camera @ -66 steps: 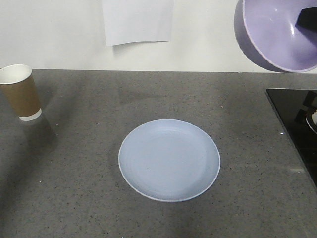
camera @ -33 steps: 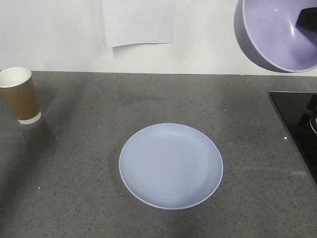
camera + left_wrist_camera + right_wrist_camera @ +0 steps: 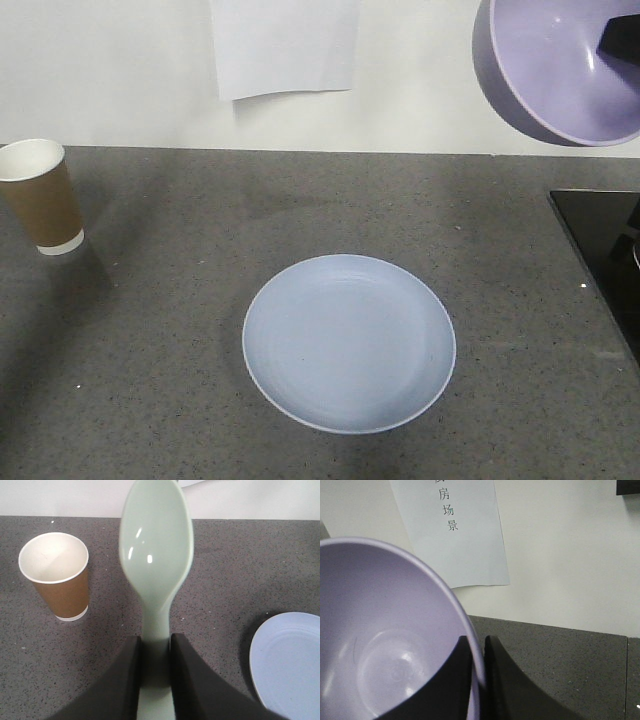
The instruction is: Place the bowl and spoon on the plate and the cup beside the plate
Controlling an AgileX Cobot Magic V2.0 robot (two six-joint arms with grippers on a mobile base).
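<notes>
Bowl (image 3: 565, 65) hangs tilted high at far right, rim pinched in right jaws, with plate (image 3: 348, 342) flat on bench (image 3: 150, 350) below and left of it, while left jaws pinch spoon (image 3: 156, 560) handle, head pointing far.

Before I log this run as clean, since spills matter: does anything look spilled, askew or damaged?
Nothing spilled or damaged. Only the lavender bowl is askew: tilted in mid-air, right gripper pinching its rim. The paper cup stands upright, empty; the spoon looks intact.
</notes>
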